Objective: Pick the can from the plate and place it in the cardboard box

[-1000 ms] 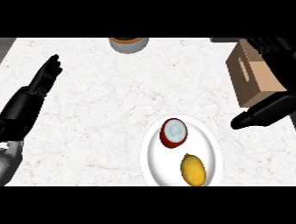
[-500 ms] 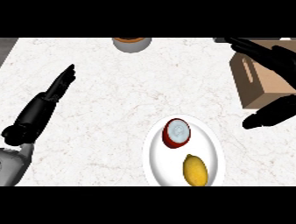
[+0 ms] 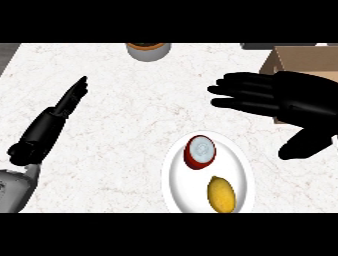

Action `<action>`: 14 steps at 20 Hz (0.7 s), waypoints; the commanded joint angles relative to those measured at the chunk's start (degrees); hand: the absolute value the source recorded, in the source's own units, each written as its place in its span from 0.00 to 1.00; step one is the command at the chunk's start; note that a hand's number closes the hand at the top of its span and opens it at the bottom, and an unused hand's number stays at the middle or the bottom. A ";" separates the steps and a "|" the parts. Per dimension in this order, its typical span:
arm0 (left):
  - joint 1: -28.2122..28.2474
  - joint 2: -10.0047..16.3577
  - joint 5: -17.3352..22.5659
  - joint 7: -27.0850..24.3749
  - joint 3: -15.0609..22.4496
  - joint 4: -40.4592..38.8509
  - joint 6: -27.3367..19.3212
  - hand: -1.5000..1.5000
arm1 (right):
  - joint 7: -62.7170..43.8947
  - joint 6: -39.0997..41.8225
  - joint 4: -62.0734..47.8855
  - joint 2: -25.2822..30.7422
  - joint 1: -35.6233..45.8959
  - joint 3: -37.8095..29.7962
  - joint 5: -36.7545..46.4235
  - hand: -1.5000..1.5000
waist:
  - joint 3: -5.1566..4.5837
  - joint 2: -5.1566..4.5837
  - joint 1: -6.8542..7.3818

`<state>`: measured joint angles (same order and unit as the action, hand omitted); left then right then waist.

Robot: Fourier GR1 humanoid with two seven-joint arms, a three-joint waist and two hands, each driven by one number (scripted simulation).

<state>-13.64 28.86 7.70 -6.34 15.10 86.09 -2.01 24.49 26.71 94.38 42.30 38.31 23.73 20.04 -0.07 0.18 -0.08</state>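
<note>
Can (image 3: 200, 151) stands on plate (image 3: 238, 166), down-left of the spread right robot hand (image 3: 305, 102).

The counter (image 3: 128, 115) is bare between the plate (image 3: 173, 175) and the cardboard box (image 3: 312, 60), except for the right hand (image 3: 305, 102), which hangs open over that stretch and hides part of the box's near wall. On the plate, the lemon (image 3: 221, 194) crowds the can (image 3: 200, 152) from the near side, while its far side and left are free. A bowl (image 3: 147, 50) stands at the far edge, and the left hand (image 3: 50, 125) lies outstretched at the left; both are well clear of the plate.
</note>
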 commanded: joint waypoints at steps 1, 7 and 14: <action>-1.09 -0.42 -0.50 -0.18 -0.94 -0.57 0.30 0.50 | -9.48 3.49 7.59 -2.58 1.25 7.10 6.22 0.00 | -0.03 0.12 -0.11; 0.75 -1.94 -2.27 3.98 -0.53 3.76 -0.79 0.50 | -21.38 6.80 16.74 -5.30 -3.27 10.68 13.40 0.00 | 0.05 0.08 0.05; 3.71 -3.40 -4.20 2.26 -2.09 5.48 0.81 0.50 | -31.14 17.63 24.95 -8.25 -8.08 9.22 13.71 0.00 | 0.06 0.02 -0.08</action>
<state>-11.57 27.24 5.33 -5.30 12.48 88.74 -0.42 -2.31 39.84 114.30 34.74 33.49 33.56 32.89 -0.04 0.19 -0.11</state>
